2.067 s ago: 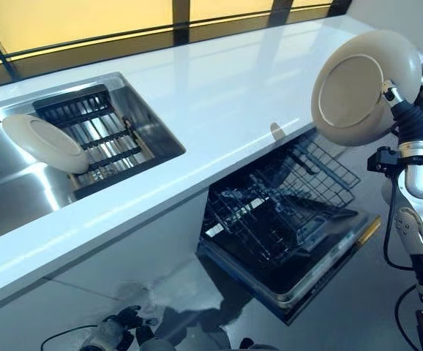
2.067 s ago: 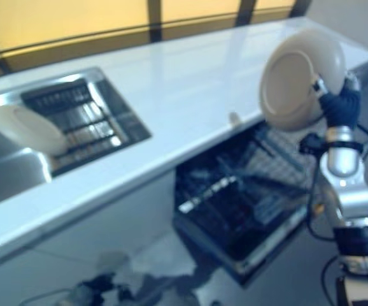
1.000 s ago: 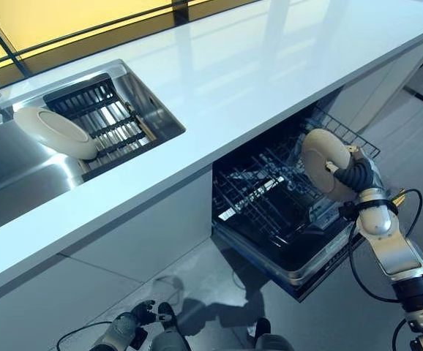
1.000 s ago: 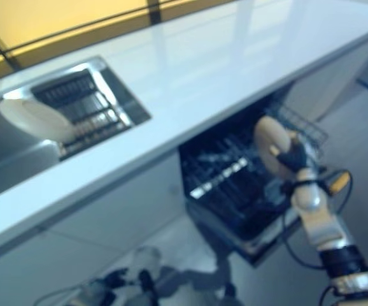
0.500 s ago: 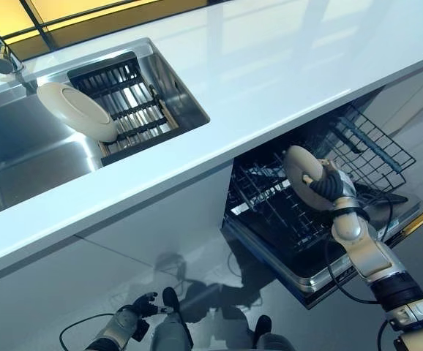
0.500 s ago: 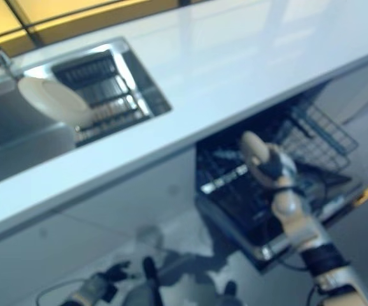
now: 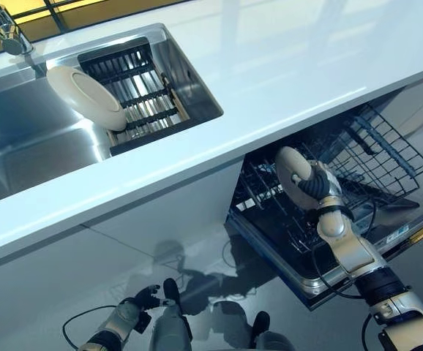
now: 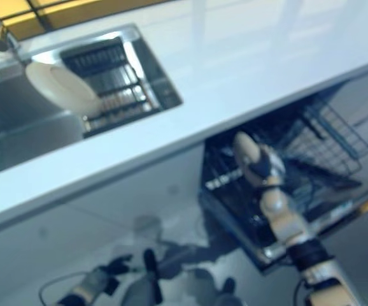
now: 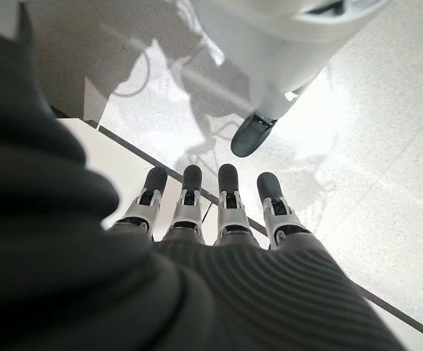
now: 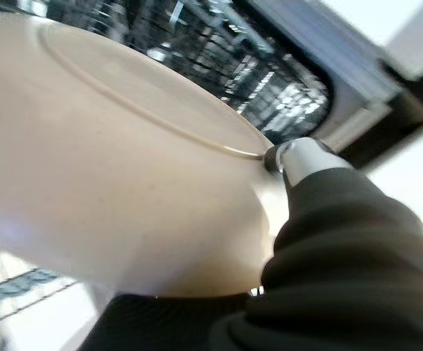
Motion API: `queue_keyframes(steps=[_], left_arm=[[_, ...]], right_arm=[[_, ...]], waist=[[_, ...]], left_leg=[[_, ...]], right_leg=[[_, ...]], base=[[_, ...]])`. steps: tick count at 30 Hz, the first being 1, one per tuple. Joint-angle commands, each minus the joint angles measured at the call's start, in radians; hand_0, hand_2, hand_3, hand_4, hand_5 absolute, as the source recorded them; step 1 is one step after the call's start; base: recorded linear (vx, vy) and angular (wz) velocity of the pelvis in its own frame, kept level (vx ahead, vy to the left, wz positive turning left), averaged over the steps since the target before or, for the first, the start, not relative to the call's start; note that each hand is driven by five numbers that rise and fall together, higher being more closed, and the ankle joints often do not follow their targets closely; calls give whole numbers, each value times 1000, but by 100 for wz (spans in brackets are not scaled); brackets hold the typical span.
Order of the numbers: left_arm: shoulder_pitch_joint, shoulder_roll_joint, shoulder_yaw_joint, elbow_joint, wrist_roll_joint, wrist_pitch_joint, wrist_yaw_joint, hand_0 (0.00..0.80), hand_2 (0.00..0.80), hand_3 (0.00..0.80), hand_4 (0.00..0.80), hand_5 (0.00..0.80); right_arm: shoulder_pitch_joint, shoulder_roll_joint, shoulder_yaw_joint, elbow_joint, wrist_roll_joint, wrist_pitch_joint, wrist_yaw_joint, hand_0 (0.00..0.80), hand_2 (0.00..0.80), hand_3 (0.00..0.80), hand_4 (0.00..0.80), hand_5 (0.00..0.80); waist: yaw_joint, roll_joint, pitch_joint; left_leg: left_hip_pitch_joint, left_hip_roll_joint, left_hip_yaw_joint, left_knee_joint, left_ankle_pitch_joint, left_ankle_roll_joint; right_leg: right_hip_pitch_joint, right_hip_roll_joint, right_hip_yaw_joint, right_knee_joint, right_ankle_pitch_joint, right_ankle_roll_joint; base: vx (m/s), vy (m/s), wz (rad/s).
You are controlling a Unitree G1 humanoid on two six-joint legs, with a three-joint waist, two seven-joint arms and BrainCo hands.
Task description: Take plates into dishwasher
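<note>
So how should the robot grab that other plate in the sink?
Probably by its raised upper rim, coming from above. The plate leans tilted against the dark rack in the sink, so that edge stands free while the lower edge rests down in the basin.

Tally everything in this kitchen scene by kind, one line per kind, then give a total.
Plates: 2, one held in the right hand over the dishwasher rack, one leaning in the sink
Dishwashers: 1
Sinks: 1
Taps: 1
Counters: 1
Total: 6

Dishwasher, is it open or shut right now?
Open: the dishwasher door is down and its rack shows, pulled out.
</note>
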Motion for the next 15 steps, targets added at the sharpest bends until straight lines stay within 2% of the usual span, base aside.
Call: queue_keyframes(steps=[1,7,15], left_arm=[[-49,9,-50,8,49,2,-1,0,0,0,0,0],[-59,10,-58,17,46,-2,-2,0,0,0,0,0],[-61,21,-68,14,41,-3,-10,0,0,0,0,0]], right_arm=[[-100,8,4,38,-12,9,-77,800,800,800,800,800],[-146,33,27,138,-18,56,-89,800,800,800,800,800],[-167,32,47,267,-26,70,-97,800,800,800,800,800]], waist=[[22,-15,1],[39,-11,3],[57,-8,2]], left_leg=[[-48,-32,-8,15,-45,-8],[-55,-42,-21,12,-45,-5],[-58,-57,-36,8,-50,2]], right_leg=[[11,1,39,74,-43,-31],[10,-1,33,72,-41,-31],[11,-5,26,74,-40,-26]], base=[[0,0,0],[3,10,3],[8,8,7]])
